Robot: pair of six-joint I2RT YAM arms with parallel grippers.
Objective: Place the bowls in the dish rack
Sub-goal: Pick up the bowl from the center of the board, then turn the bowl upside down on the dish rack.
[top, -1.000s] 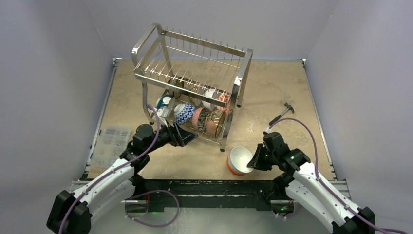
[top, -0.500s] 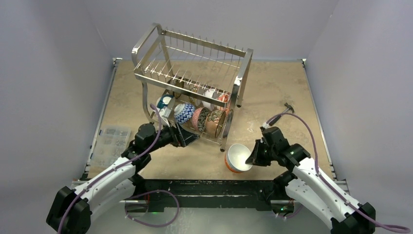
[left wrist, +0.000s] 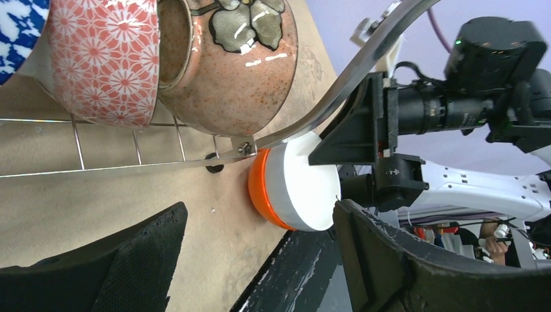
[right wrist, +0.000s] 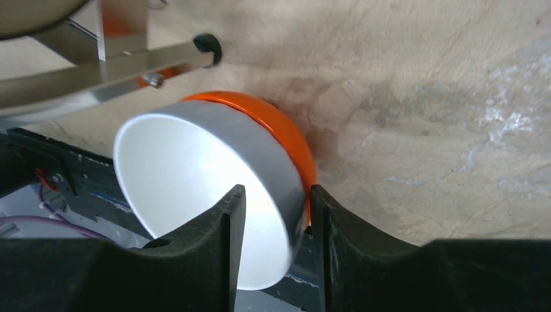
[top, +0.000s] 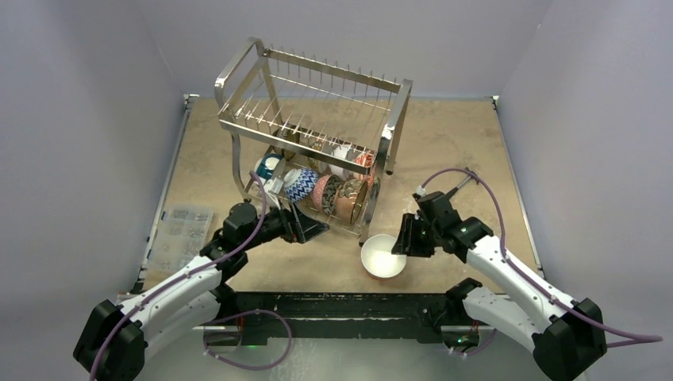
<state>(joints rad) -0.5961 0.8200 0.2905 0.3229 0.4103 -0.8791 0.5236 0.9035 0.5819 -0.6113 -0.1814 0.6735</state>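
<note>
The chrome two-tier dish rack (top: 238, 127) stands at the table's back middle, with several bowls on edge in its lower tier, among them a blue-and-white one (top: 300, 184) and a brown flowered one (top: 349, 200). A white bowl with an orange base (top: 382, 255) stands on the table near the rack's front right leg. My right gripper (top: 403, 246) is opening at its rim, one finger inside and one outside, as the right wrist view shows (right wrist: 273, 208). My left gripper (top: 313, 226) is open and empty in front of the lower tier. The left wrist view shows the red-patterned bowl (left wrist: 104, 58) and the brown bowl (left wrist: 227, 65).
A clear plastic parts box (top: 178, 230) lies at the table's left edge. A small hammer (top: 468, 178) lies at the right, behind the right arm. The black front rail (top: 333, 305) runs along the near edge below the white bowl.
My right gripper has moved back and slightly up at the white and orange bowl, and the bowl's opening has turned to face upward. My left gripper has shifted a little right.
</note>
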